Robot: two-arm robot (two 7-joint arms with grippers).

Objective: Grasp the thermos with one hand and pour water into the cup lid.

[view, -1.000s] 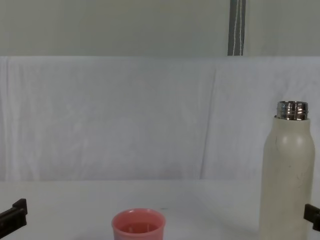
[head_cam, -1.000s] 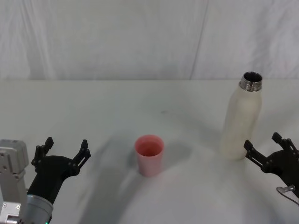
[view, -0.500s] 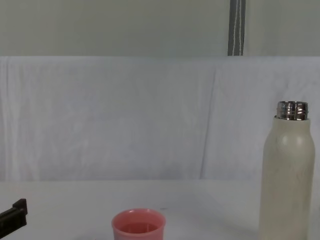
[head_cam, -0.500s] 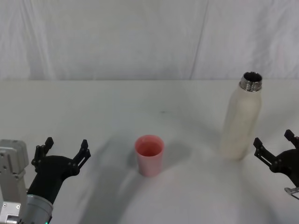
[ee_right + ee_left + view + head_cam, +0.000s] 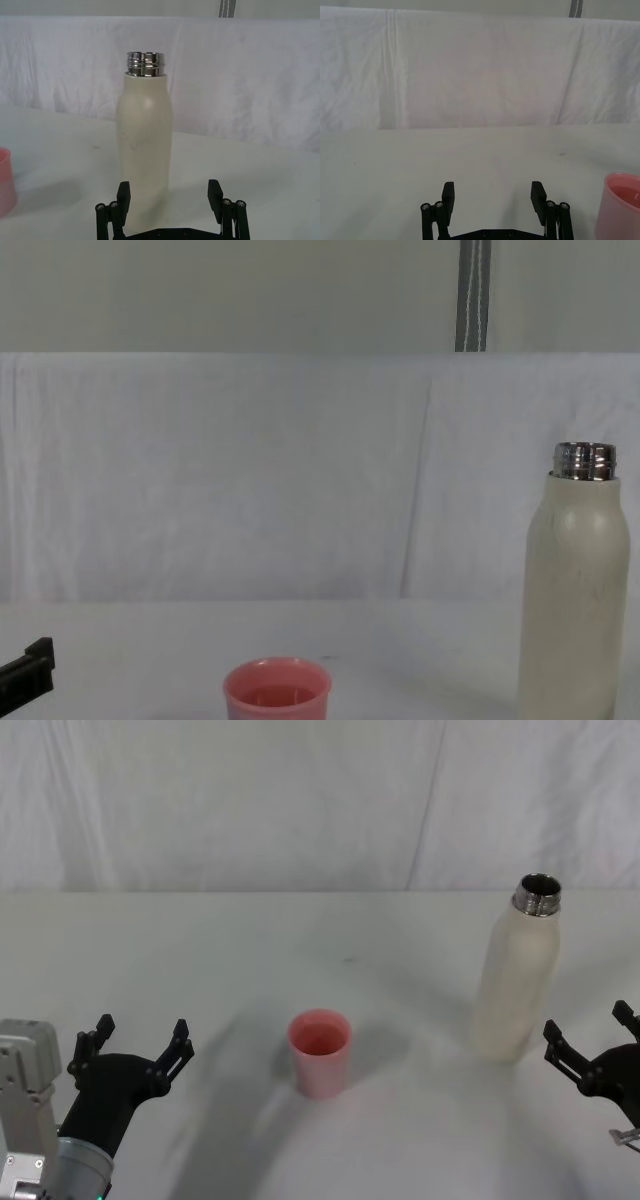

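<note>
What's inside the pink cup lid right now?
The cup lid stands upright on the table. The head view shows only its pink inner wall and bottom, no object in it. Whether it holds any water cannot be told.

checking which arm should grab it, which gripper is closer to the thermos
The right gripper: it sits open just beside the base of the thermos, while the left gripper is across the table, beyond the cup lid.

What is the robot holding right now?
Nothing. The right gripper is open, just short of the bottle. The left gripper is open too, away from the cup.
</note>
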